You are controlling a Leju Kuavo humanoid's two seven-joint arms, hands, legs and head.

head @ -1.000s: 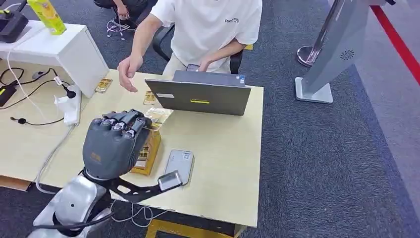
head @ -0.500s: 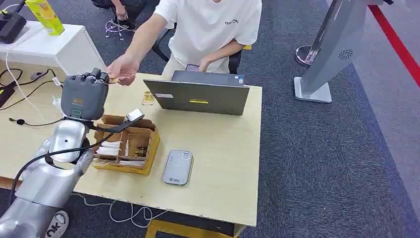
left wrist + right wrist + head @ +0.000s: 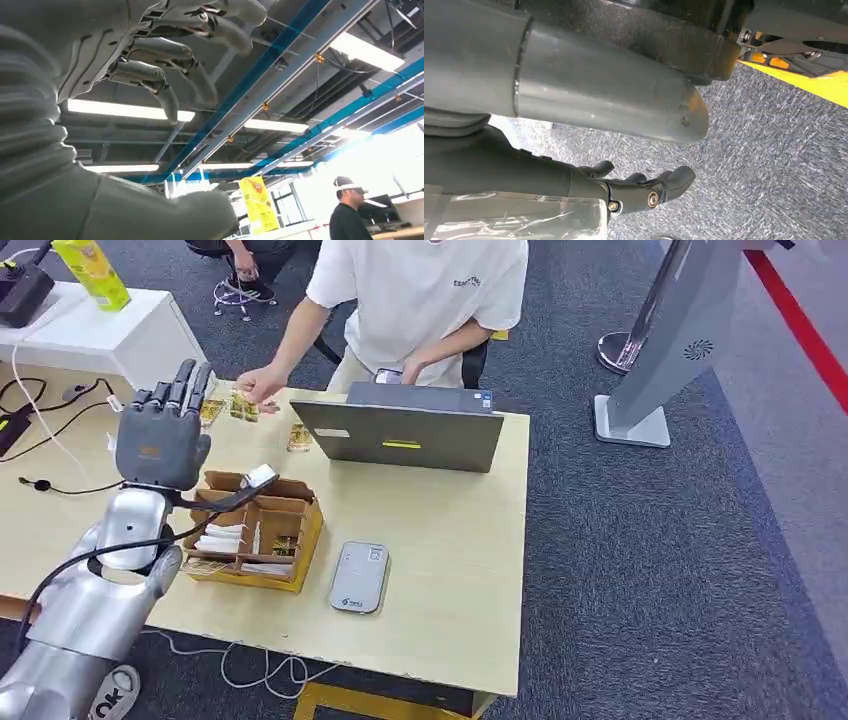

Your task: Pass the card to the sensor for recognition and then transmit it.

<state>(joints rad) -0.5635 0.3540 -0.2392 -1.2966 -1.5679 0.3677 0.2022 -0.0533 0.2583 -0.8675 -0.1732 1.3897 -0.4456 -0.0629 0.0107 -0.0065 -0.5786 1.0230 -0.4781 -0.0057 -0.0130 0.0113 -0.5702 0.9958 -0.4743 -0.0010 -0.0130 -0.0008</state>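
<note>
Head view: pale wooden table (image 3: 440, 540) on grey carpet (image 3: 650, 570).

Box (image 3: 262, 540) left of sensor (image 3: 360, 577) on table (image 3: 450, 540), laptop (image 3: 400, 430) behind them

An open-plan office or lab floor used as a robot test space.

A pale wooden desk (image 3: 440, 530) stands on grey carpet (image 3: 650, 570), with a laptop (image 3: 405, 435) and a seated person (image 3: 420, 295) behind it. The left wrist view shows an industrial ceiling of blue beams (image 3: 260, 80), strip lights (image 3: 367, 52), and another person (image 3: 350, 210) standing near bright windows.
</note>
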